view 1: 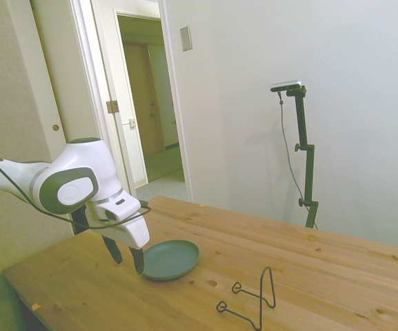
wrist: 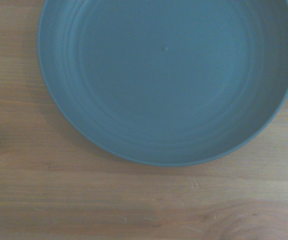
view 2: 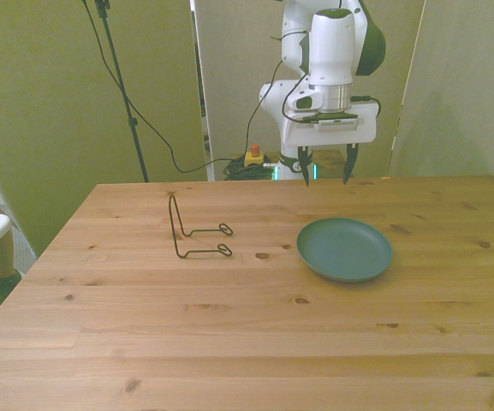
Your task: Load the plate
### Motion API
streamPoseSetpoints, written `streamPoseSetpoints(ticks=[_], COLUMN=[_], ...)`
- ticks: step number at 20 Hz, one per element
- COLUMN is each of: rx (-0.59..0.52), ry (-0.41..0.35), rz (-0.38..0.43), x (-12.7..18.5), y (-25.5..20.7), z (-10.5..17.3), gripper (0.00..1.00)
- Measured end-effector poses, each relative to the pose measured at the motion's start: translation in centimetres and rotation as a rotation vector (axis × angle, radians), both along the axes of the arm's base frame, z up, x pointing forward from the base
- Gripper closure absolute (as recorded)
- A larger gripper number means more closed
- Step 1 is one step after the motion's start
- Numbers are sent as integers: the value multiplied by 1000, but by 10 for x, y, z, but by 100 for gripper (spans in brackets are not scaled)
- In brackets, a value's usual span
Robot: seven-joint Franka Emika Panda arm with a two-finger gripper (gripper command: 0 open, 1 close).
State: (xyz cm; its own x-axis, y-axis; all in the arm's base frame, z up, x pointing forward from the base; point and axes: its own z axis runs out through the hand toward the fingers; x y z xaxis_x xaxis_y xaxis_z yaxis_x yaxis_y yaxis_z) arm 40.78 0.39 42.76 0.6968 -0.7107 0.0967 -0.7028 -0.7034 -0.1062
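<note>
Tool (view 2: 325,177) open, empty, hovering behind plate (view 2: 344,248), which lies flat on worktop (view 2: 229,342). Next: drop onto near rim, pinch firmly, then slot into wire stand (view 2: 197,231).

A plain white wall (view 1: 309,103) is seen across the right of the side view. At the upper left, an open white-framed doorway (view 1: 147,103) leads into a hallway with a pale wooden door (view 1: 138,96). A light pine plank table (view 1: 336,276) fills the lower frame.
</note>
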Motion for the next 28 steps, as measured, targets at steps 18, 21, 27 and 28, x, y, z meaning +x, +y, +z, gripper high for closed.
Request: streamPoseSetpoints(ticks=[18, 21, 27, 28], rx=[129, 163, 205, 209], ry=[31, 59, 105, 113], rz=[-2, 16, 42, 49], x=[113, 132, 155, 157], y=[-97, -105, -118, -118], z=[-6, -13, -33, -37], gripper=[0, 0, 0, 0])
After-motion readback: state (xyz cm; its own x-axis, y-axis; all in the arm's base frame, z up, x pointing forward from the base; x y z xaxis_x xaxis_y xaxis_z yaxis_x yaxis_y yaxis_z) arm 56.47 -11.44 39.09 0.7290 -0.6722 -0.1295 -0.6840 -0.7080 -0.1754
